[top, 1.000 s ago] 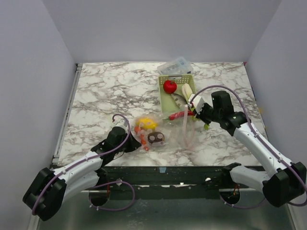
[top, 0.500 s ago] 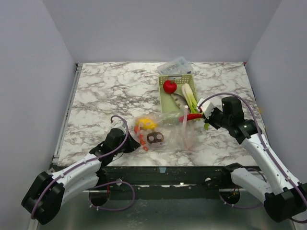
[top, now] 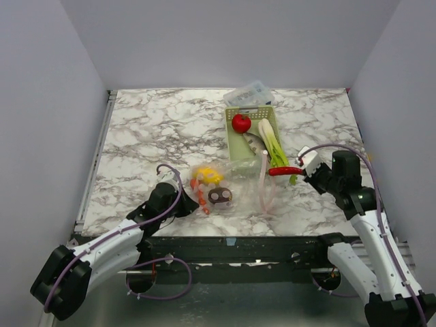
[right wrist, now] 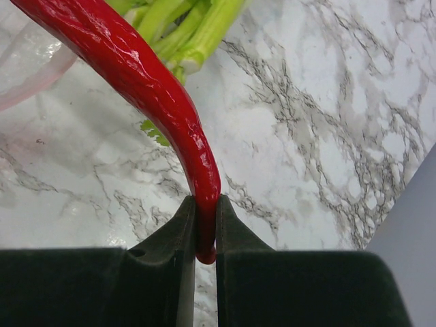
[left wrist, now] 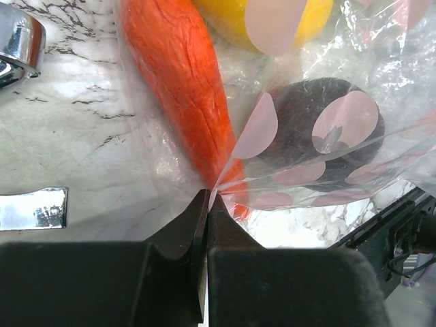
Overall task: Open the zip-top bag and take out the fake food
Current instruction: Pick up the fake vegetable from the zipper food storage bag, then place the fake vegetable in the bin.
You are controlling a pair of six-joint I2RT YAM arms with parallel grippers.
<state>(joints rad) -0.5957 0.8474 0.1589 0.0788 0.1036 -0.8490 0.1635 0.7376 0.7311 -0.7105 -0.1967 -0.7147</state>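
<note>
The clear zip-top bag (top: 235, 184) lies on the table near the front, its pinkish zip strip (top: 262, 180) at the right. A yellow lemon (top: 208, 176), an orange carrot (top: 199, 194) and a dark purple beet (top: 221, 196) are inside it. My left gripper (top: 185, 204) is shut on the bag's corner (left wrist: 219, 187), with the carrot (left wrist: 180, 75) and beet (left wrist: 327, 129) just beyond. My right gripper (top: 306, 170) is shut on the red chili (top: 285, 170) and holds it above the table, right of the bag; the chili runs from the top left to the fingers in the right wrist view (right wrist: 146, 88). A pale green leek (top: 271, 143) and a red round fruit (top: 240, 123) lie in the basket.
A pale green slotted basket (top: 235, 146) stands behind the bag. A clear rigid plastic box (top: 248, 93) sits behind the basket. The leek's green end (right wrist: 184, 34) hangs past the basket's edge near the chili. Grey walls enclose the table on three sides.
My right gripper has pulled the red chili out of the bag's mouth and moved right with it. The left gripper has kept its hold on the bag's corner.
</note>
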